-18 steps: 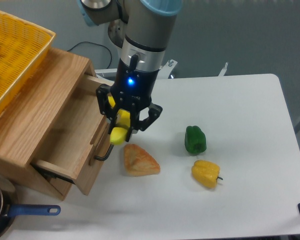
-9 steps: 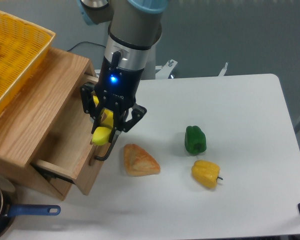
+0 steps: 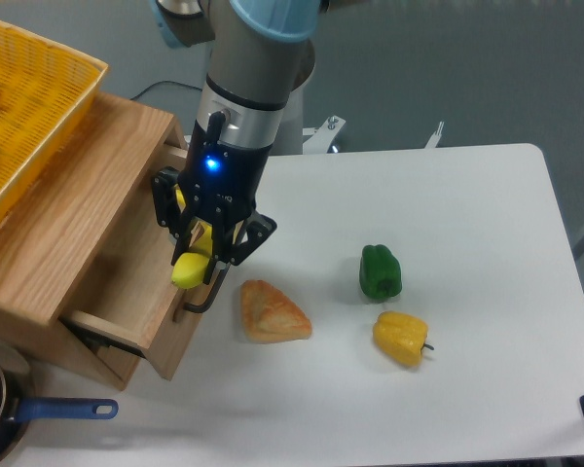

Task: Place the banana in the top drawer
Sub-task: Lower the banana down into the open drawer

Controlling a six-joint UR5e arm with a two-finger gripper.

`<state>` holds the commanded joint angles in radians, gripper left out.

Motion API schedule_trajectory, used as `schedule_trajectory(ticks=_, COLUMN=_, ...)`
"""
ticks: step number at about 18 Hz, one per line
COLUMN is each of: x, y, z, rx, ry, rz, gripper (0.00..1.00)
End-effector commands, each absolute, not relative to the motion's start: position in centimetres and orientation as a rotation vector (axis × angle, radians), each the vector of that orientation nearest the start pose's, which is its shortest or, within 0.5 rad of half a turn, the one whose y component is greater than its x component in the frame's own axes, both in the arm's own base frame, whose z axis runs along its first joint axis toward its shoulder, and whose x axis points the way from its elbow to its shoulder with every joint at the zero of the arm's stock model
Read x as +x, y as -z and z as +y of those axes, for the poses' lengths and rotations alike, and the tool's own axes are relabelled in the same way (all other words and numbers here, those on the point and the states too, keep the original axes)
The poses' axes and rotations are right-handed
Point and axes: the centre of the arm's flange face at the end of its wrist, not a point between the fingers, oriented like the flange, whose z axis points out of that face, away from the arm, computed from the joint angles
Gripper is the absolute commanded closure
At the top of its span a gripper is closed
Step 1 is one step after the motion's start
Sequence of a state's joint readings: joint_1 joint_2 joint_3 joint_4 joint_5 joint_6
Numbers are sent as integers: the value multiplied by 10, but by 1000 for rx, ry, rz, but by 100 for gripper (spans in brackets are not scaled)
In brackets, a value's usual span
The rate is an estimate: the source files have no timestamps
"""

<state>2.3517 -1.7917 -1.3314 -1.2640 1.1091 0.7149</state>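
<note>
The banana (image 3: pixel 193 261) hangs left of centre in the frame, clamped in the pincer (image 3: pixel 202 249) with its yellow lower end poking out below the dark fingers; its upper part is hidden between them, so the curve and the tip cannot be judged. It is gripped crosswise, nearer level than upright, which looks meant to let it go down into the drawer (image 3: pixel 141 282) lengthwise rather than across the front board. The pincer is closed on the banana and sits right over the drawer's front edge, just above the black handle (image 3: pixel 200 297); from this angle I cannot tell whether the fruit is already past the front board or directly over it. The drawer stands pulled out at the left of the frame, its opening bare as far as can be seen, so the fruit has room to land. My judgement is that the carry is nearly done and the release is not yet made; the next move calls for a little more travel toward the left and then a lowering before the fingers part, or the banana could catch the front board and tip out onto the counter (image 3: pixel 467 233). Just right of the handle lies the bread (image 3: pixel 272 312), and further right a green pepper (image 3: pixel 381 271) and a yellow pepper (image 3: pixel 401 338), all well apart from the drawer
</note>
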Motion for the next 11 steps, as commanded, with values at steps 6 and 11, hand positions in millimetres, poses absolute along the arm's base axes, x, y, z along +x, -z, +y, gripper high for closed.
schedule_trajectory(ticks=6, x=-291, y=-534, z=561, rx=-2588, ry=164, rz=38, gripper=90)
schedule_trajectory(ticks=11, x=-280, y=-538, z=565, rx=-2582, ry=162, rz=64, gripper=90)
